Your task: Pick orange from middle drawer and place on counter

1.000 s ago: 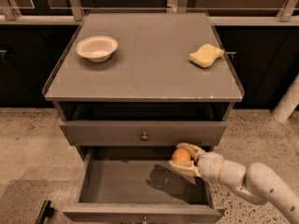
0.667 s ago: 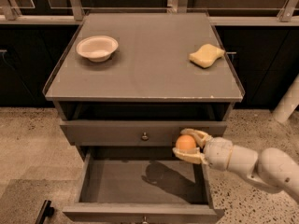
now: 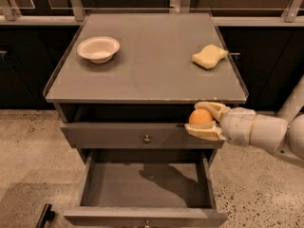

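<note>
We have lifted the gripper [image 3: 205,121] higher than a moment ago. It is now clear of the open drawer [image 3: 142,186] below it, fingers clamped on the orange [image 3: 200,116] just under the counter [image 3: 152,75] edge. If we go straight up, we judge the top finger or the fruit may knock that lip and slip loose. Once released, the round orange could roll. The counter above is flat matte grey, with a sponge [image 3: 209,56] just beyond the gripper and a bowl [image 3: 98,48] far to its left. A speckled floor [image 3: 28,141] lies below and dark cabinets [image 3: 266,65] stand behind.
</note>
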